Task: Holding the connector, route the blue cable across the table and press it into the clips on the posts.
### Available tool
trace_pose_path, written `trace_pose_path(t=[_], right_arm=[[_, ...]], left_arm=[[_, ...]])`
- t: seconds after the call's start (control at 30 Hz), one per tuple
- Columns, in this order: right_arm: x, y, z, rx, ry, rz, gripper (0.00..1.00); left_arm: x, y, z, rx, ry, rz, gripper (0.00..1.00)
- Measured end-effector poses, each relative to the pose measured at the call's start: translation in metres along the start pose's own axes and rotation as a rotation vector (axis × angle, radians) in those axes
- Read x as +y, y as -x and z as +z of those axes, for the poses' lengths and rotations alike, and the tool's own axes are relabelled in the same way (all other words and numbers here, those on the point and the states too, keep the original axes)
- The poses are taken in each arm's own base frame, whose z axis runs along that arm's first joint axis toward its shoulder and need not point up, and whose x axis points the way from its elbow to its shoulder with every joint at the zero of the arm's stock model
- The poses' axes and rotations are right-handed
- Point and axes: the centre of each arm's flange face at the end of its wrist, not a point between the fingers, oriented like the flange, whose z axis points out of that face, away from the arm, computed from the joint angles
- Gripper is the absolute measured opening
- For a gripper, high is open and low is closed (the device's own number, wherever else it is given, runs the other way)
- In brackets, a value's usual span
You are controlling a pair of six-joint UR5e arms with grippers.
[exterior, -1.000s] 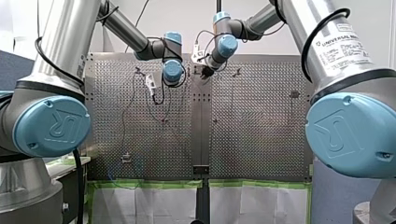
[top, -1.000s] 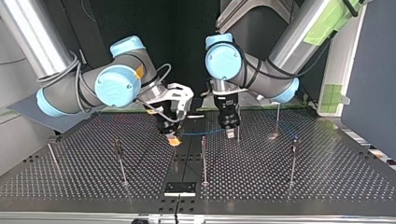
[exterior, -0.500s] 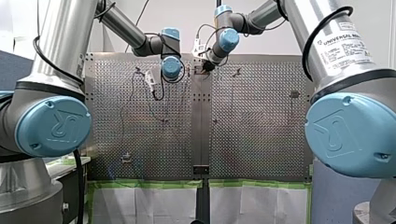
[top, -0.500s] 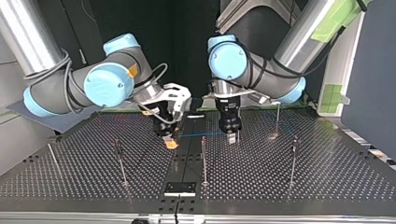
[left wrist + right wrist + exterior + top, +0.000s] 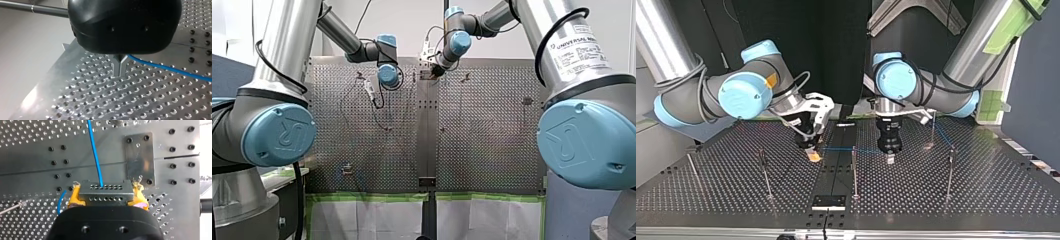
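Note:
In the right wrist view my right gripper [image 5: 106, 196] has its yellow pads [image 5: 75, 195] shut on a grey perforated connector [image 5: 106, 191]. The blue cable [image 5: 95, 152] leaves the connector and runs ahead over the table. In the top view my right gripper [image 5: 811, 154] is left of centre. The cable [image 5: 851, 149] stretches from it to my left gripper [image 5: 890, 157], just behind the middle post [image 5: 854, 170]. In the left wrist view my left gripper [image 5: 120, 67] has its metal fingers together, and the cable [image 5: 170, 70] comes out from between them near their base.
More thin posts stand on the perforated table [image 5: 916, 200]: one at the top view's left [image 5: 764, 172], one at its right [image 5: 949, 170], one behind [image 5: 933, 127]. A small plate [image 5: 828, 201] sits at the near edge. A bolted metal plate [image 5: 140, 157] lies ahead of my right gripper.
In the top view my left gripper has moved right and nearer the camera. My right gripper has shifted a little left with the connector. The cable span between them is longer.

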Motion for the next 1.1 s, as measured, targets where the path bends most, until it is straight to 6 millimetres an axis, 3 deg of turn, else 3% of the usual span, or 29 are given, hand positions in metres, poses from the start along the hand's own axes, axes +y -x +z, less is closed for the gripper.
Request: trace_pose_path(t=[0.27, 0.5, 0.73, 1.1], right_arm=[[0.012, -0.002, 0.003, 0.001, 0.010, 0.006, 0.00], [0.023, -0.004, 0.005, 0.008, 0.010, 0.010, 0.00], [0.037, -0.010, 0.007, 0.017, 0.023, 0.013, 0.00], [0.065, -0.012, 0.013, 0.020, 0.060, 0.021, 0.00]], left_arm=[[-0.005, -0.016, 0.017, 0.016, -0.061, -0.006, 0.00], [-0.004, 0.001, 0.039, -0.022, -0.079, -0.026, 0.00], [-0.002, 0.005, 0.058, -0.011, -0.067, -0.011, 0.00], [0.009, -0.013, 0.077, 0.038, -0.035, 0.039, 0.06]])
